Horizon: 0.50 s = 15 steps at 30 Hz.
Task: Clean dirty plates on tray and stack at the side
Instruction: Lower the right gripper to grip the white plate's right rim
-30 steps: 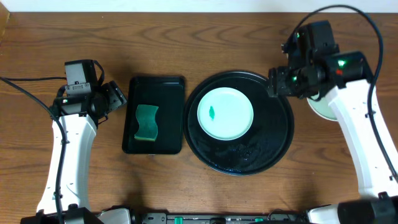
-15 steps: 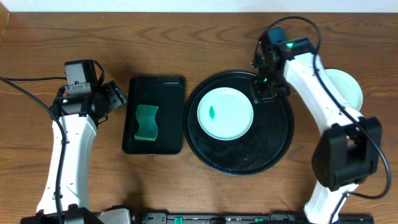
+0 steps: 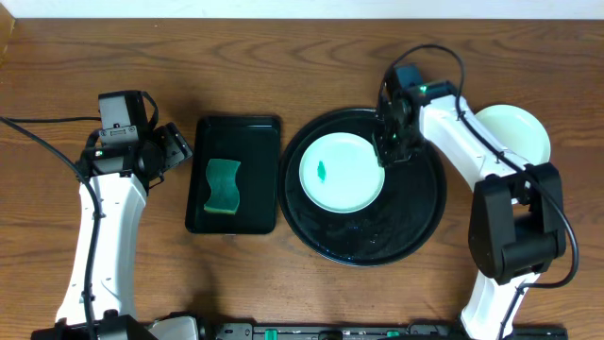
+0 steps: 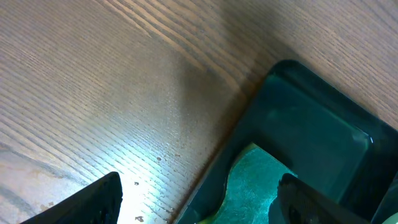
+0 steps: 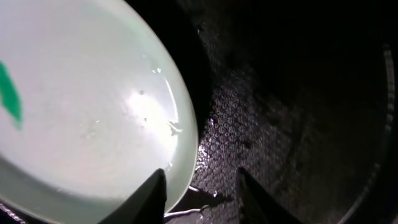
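Plate sits left of centre on the tray with a green smear in its middle, so I'd say it's not cleaned yet. Right hand is down at the plate's right rim, released, nothing clamped. The rim runs between its fingers, one tip over the plate and the other over bare tray. To grab it well I'd get one finger properly under the lip before closing, squeeze gently since it looks slippery, and lift level. Left hand hangs wide open and empty by the sponge tray, well apart from the plate. Another pale plate sits on the desk right of the tray.
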Each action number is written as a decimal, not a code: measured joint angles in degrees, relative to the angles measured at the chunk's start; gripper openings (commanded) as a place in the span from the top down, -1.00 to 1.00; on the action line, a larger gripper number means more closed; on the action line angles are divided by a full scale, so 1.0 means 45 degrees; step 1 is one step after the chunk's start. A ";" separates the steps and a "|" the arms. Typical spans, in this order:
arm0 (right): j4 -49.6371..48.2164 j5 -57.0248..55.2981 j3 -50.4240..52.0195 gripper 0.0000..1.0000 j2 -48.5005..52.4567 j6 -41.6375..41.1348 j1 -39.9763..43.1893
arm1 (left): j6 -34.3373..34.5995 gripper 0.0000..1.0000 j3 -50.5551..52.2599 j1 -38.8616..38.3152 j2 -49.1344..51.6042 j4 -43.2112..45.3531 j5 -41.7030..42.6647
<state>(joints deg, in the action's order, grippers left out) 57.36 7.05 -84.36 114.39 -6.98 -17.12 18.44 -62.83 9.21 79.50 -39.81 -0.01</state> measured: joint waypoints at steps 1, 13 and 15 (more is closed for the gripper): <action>-0.0107 0.0005 0.0131 0.42 0.0000 -0.0010 0.0000 | 0.0000 -0.61 0.0000 0.0000 0.0000 0.0005 0.0000; -0.1438 0.0296 0.0957 0.60 0.0000 0.0005 0.0000 | 0.0000 -0.61 0.0000 0.0000 0.0000 0.0000 0.0000; -0.1540 0.0330 0.1137 0.67 0.0000 -0.0029 0.0000 | -0.0005 -0.61 0.0000 0.0000 0.0000 0.0000 -0.0005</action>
<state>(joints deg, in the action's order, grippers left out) 50.43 8.54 -79.24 114.39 -7.11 -17.12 18.41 -62.83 9.21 79.50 -39.81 -0.03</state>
